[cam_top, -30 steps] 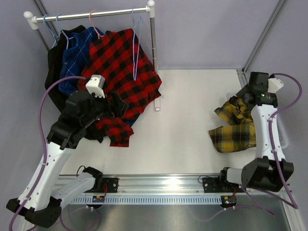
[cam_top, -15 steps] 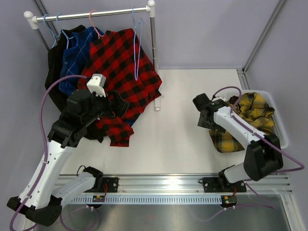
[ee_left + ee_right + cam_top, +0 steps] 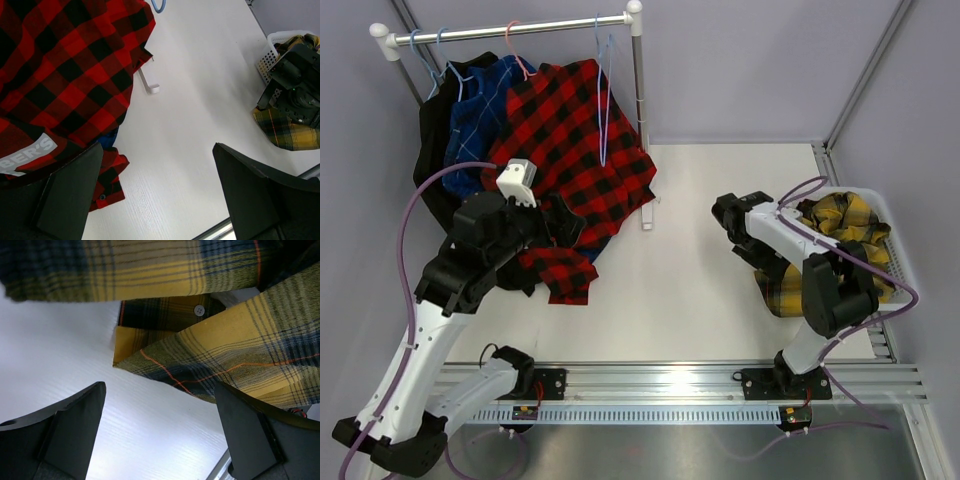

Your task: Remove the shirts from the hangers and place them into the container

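The yellow-and-black plaid shirt [image 3: 840, 222] lies in the white basket [image 3: 903, 262], and one part [image 3: 783, 290] hangs over its left side onto the table. My right gripper [image 3: 752, 250] is low beside that part, open and empty; in the right wrist view [image 3: 160, 385] the yellow cloth [image 3: 235, 335] lies just beyond its tips. The red-and-black plaid shirt [image 3: 575, 130], the blue shirt [image 3: 475, 115] and the black shirt [image 3: 433, 140] hang at the rail. My left gripper [image 3: 563, 222] is open at the red shirt's lower edge [image 3: 65, 65], holding nothing [image 3: 157, 150].
A silver rail [image 3: 510, 30] with white ends carries a bare light blue hanger [image 3: 603, 95], a pink hanger [image 3: 517, 55] and more light blue hangers [image 3: 425, 60]. Its post's white foot [image 3: 646, 222] stands on the table. Frame posts [image 3: 865, 75] stand at the back right.
My right arm swung from above the basket down to its left side, leaving the yellow shirt in the basket with its jaws spread wider. My left arm barely moved.
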Action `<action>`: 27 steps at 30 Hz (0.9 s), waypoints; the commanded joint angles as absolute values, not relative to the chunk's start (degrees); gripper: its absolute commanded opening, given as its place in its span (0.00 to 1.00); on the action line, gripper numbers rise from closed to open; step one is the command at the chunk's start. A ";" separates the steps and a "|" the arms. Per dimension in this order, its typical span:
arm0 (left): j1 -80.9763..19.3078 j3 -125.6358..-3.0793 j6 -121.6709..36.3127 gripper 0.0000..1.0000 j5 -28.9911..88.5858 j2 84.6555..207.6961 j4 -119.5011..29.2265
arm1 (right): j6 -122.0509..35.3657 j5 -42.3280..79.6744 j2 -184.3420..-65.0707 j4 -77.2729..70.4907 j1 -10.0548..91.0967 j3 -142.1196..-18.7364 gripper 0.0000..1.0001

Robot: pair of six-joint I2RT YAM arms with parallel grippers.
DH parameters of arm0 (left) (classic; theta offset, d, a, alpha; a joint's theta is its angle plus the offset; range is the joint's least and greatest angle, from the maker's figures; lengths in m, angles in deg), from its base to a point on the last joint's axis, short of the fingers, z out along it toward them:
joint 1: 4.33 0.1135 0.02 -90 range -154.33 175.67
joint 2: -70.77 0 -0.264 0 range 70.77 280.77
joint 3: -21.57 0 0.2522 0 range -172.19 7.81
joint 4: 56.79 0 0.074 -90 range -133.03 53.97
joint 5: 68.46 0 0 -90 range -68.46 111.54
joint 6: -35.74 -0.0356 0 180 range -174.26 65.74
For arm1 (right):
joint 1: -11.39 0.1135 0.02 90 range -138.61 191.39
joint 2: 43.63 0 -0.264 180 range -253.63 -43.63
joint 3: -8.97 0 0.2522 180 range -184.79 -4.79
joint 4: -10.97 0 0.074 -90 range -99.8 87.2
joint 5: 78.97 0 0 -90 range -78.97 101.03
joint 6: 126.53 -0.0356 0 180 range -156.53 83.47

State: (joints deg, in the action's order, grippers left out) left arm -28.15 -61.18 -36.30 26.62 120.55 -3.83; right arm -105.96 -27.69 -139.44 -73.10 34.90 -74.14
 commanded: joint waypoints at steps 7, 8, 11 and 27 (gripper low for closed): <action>-27.98 -59.25 -36.15 0.99 29.01 117.62 -5.59 | -117.21 -33.18 -141.98 -75.84 27.66 -72.92 0.99; -27.98 -59.07 -36.41 0.99 28.92 117.62 -5.59 | -117.04 -33.18 -141.98 -75.31 26.87 -72.47 1.00; -27.98 -58.90 -36.50 0.99 28.92 117.44 -5.68 | -116.16 -33.18 -142.76 -73.29 26.51 -71.77 0.97; -27.98 -59.78 -36.50 0.99 28.74 117.70 -5.59 | -105.62 -31.15 -134.26 -71.26 26.51 -75.54 0.00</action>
State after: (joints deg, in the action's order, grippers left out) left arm -28.15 -59.17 -36.33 27.38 118.10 -3.68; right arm -108.19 -28.47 -140.31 -71.46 26.51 -72.21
